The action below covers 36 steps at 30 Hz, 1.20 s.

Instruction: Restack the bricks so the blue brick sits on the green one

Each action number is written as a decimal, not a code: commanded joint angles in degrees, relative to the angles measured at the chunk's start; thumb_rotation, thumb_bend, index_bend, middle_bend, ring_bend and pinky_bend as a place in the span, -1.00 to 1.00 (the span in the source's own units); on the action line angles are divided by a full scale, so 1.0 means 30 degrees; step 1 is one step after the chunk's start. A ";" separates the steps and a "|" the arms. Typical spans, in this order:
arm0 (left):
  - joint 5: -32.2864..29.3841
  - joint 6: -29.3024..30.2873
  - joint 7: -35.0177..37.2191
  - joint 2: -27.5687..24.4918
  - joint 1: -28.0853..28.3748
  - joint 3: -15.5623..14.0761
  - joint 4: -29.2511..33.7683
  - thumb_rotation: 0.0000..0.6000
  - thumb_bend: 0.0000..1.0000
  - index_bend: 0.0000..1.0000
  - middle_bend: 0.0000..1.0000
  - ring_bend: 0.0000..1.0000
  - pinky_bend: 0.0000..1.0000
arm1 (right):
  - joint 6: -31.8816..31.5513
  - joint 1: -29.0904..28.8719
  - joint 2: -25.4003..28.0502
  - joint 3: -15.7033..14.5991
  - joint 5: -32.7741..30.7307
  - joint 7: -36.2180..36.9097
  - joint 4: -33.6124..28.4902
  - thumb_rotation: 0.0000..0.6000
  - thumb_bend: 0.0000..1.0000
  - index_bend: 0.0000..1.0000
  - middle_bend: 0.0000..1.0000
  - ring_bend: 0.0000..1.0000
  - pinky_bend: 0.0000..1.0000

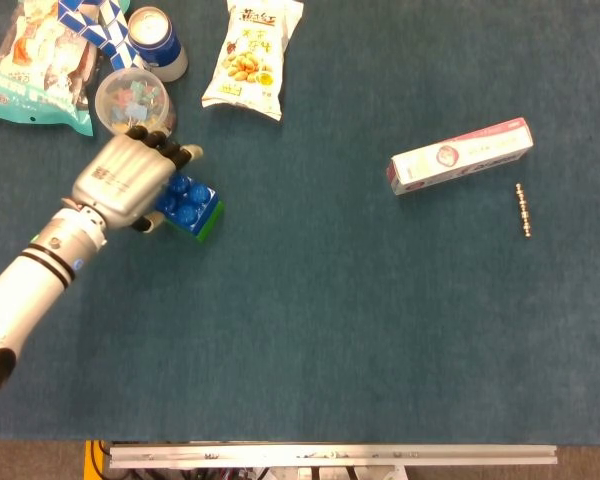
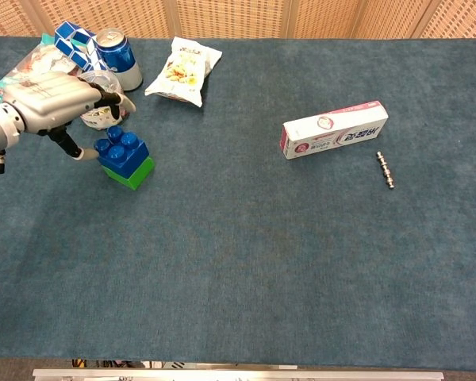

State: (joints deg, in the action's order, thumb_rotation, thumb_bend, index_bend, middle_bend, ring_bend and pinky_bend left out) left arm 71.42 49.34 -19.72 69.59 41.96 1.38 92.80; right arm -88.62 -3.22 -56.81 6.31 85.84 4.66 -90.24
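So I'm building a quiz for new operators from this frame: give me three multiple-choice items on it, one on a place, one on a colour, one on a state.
1. Where does the blue brick sit?
A. on the green brick
B. beside the toothpaste box
C. on the can

2. What colour is the table cloth?
A. red
B. dark blue
C. yellow

3. What is the left hand doing?
A. gripping the can
B. holding the snack bag
C. holding nothing, above the bricks

Answers: 1 A, blue studs top the green base. 2 B, the cloth is dark blue throughout. 3 C, chest view shows its fingers clear of the brick.
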 commanded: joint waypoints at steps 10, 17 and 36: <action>0.0242 0.4459 0.2122 -0.1948 -0.2872 0.0472 0.1574 1.00 -0.54 -0.74 -0.44 -0.58 -0.55 | 0.1097 -0.0711 0.0313 0.0036 0.0023 -0.0357 -0.0287 1.00 -0.38 -0.26 -0.29 -0.46 -0.38; 0.0046 0.7261 0.2674 -0.2840 -0.5188 0.0235 0.2029 1.00 -0.54 -0.71 -0.45 -0.58 -0.55 | 0.1947 -0.1102 0.0137 -0.0086 -0.0161 -0.0657 -0.0258 1.00 -0.38 -0.26 -0.28 -0.46 -0.38; 0.1938 1.3495 0.4007 -0.2750 -1.0626 -0.0709 0.2123 1.00 -0.54 -0.66 -0.45 -0.58 -0.54 | 0.2382 -0.1206 -0.0391 -0.0786 0.0297 -0.0859 -0.0153 1.00 -0.38 -0.26 -0.26 -0.45 -0.38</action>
State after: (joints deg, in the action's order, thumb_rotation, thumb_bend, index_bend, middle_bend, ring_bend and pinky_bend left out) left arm 76.71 89.29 -7.99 61.18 10.54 -0.59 99.17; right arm -81.47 -6.84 -58.00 3.97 86.71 2.09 -90.68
